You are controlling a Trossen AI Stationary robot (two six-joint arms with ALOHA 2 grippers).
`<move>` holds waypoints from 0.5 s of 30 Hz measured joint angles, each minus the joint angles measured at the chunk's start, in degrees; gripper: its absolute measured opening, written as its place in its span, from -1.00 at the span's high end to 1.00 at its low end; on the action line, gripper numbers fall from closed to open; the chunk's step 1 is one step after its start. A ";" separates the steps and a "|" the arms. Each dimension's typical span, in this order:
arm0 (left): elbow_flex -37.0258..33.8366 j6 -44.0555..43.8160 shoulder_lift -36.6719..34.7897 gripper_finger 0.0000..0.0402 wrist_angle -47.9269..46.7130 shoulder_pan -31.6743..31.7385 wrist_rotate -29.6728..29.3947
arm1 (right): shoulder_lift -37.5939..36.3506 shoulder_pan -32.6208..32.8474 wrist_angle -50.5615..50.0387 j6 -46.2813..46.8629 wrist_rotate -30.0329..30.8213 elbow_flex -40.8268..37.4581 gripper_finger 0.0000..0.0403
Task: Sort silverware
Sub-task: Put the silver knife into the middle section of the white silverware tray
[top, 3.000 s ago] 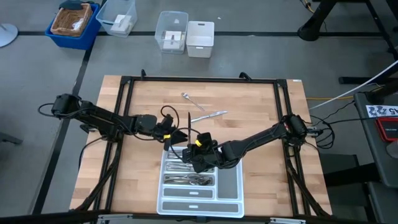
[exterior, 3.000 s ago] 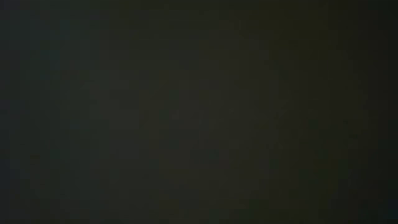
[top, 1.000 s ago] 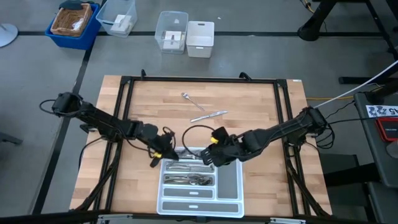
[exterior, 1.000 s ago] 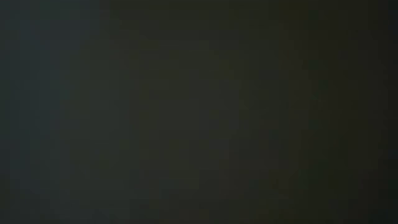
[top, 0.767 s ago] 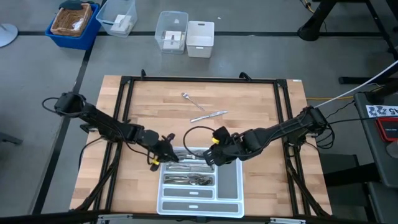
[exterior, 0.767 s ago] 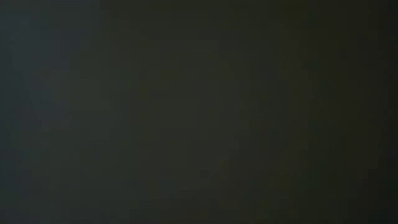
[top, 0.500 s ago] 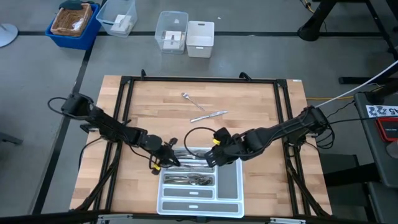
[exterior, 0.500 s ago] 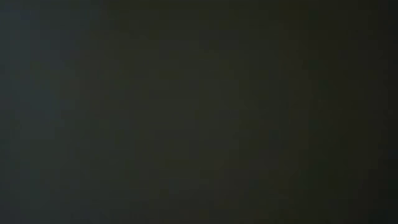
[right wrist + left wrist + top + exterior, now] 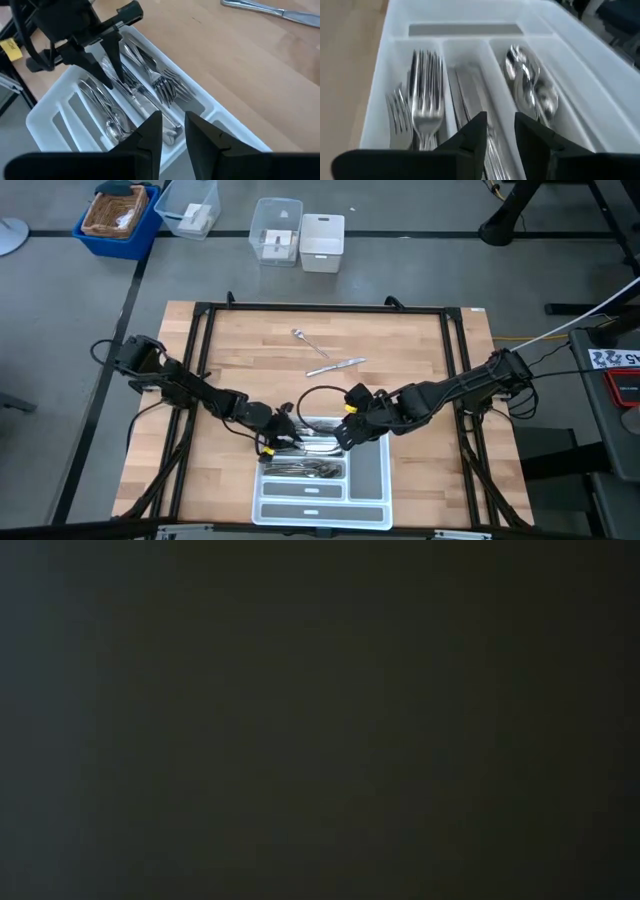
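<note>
Left end effector (image 9: 283, 436), fingers slightly apart and empty, hovers over the white plastic compartmented tray (image 9: 370, 480) holding sorted shiny metal silverware (image 9: 426, 102). Next: fetch the far loose knife (image 9: 336, 366) and spoon (image 9: 306, 340). Right end effector (image 9: 345, 435) likewise parted, empty.

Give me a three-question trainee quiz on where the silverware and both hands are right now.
1. True or false: every piece of silverware already lies in the white tray.
2. In the left wrist view, what fills the compartment between the forks and the spoons? A) knives B) nothing C) more spoons
3. Fill in: the left hand and right hand both hang over the ___.
Key: 1 false, since a spoon and a knife lie on the table. 2 A. 3 tray.
</note>
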 joint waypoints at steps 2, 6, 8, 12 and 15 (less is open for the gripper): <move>0.83 -0.54 -0.05 0.52 0.15 0.19 -0.31 | 0.00 -0.01 -0.33 -1.52 0.01 0.00 0.59; 3.87 -3.32 -1.04 0.50 0.47 1.64 -2.07 | -0.64 -0.07 -3.20 -6.51 0.24 -0.04 0.59; 5.67 -4.79 -1.07 0.51 0.52 3.09 -4.56 | -1.51 -0.55 -5.55 -9.06 1.80 -0.02 0.59; 8.86 -3.43 -1.01 0.53 0.16 7.46 -8.52 | -2.81 -1.66 -11.17 -11.92 5.45 -0.02 0.59; 11.08 0.70 -0.96 0.54 0.00 11.68 -8.72 | -3.73 -3.25 -15.45 -14.42 8.19 -0.02 0.59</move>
